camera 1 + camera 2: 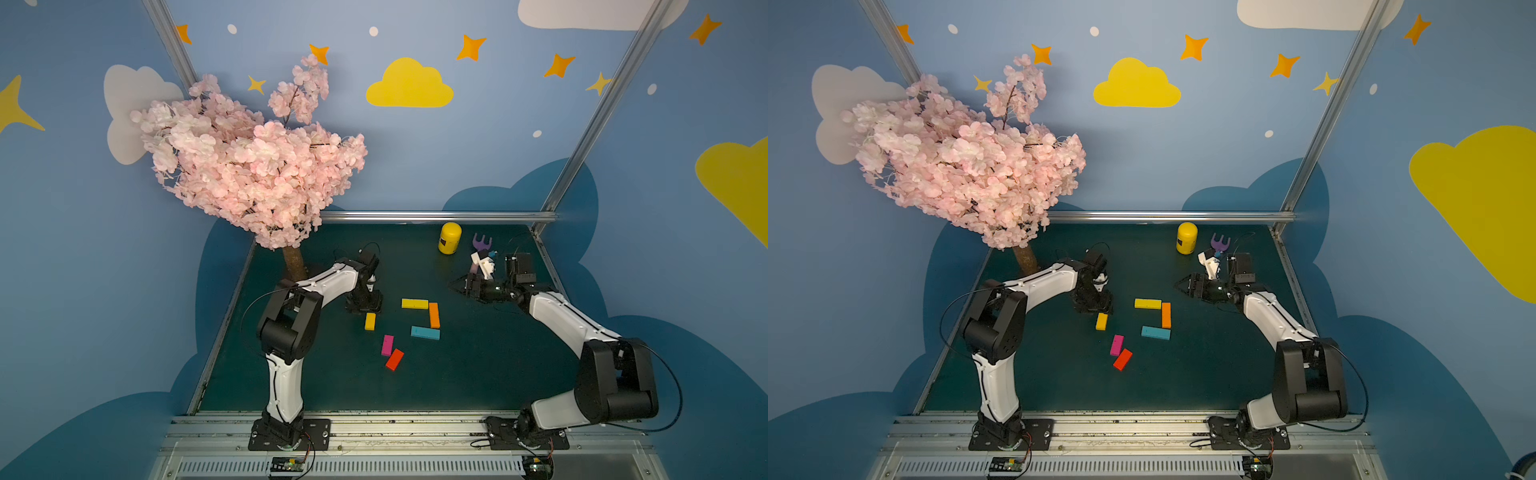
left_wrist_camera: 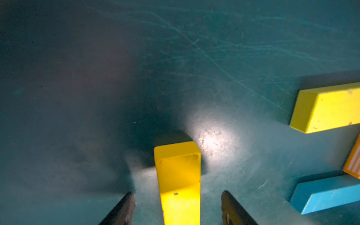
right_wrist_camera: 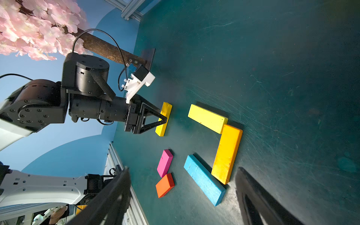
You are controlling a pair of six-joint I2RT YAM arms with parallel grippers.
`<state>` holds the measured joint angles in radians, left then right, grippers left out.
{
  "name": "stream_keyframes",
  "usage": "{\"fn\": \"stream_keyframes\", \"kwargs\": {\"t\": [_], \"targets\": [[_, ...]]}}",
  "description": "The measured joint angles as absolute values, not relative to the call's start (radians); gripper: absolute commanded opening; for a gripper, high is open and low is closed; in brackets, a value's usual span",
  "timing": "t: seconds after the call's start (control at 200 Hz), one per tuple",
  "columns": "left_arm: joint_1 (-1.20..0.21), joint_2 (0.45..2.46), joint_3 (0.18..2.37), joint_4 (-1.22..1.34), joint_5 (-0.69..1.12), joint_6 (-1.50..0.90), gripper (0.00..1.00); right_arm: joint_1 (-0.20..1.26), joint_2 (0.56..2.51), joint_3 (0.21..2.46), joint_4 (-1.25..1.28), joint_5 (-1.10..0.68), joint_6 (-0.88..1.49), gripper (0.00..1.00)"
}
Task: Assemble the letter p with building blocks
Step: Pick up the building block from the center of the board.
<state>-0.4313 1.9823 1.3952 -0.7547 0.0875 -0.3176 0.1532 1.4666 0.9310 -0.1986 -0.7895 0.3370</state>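
My left gripper (image 2: 177, 194) stands with its jaws apart astride the short yellow block (image 1: 370, 321), a gap showing on each side, so nothing is clamped. The block lies flat on the surface (image 1: 478, 365) at the head of the stem, apart from the long yellow block (image 1: 414, 304). Risk one: if I lift away off-line, a finger could catch this block and skew it. Risk two: the magenta block (image 1: 387, 345) and red block (image 1: 394, 359) below are out of line, the red tilted at the magenta's end, and a careless push would scatter both. Long yellow, orange block (image 1: 434, 315) and teal block (image 1: 425, 332) form the loop. My right gripper (image 1: 456, 286), jaws apart and empty, hangs near it; a low sweep would break that corner.
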Motion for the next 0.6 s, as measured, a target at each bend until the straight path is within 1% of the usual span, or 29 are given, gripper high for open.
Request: {"fn": "stream_keyframes", "kwargs": {"t": [0.23, 0.375, 0.596], "targets": [[-0.440, 1.984, 1.416, -0.762, 0.059, -0.318, 0.68, 0.147, 1.467, 0.930, -0.196, -0.795, 0.338, 0.84], [-0.440, 2.010, 1.439, -0.768, 0.047, -0.320, 0.60, 0.145, 1.467, 0.921, -0.182, -0.803, 0.344, 0.84], [-0.456, 2.062, 1.489, -0.799, 0.001, -0.318, 0.59, 0.137, 1.467, 0.912, -0.173, -0.812, 0.345, 0.84]]}}
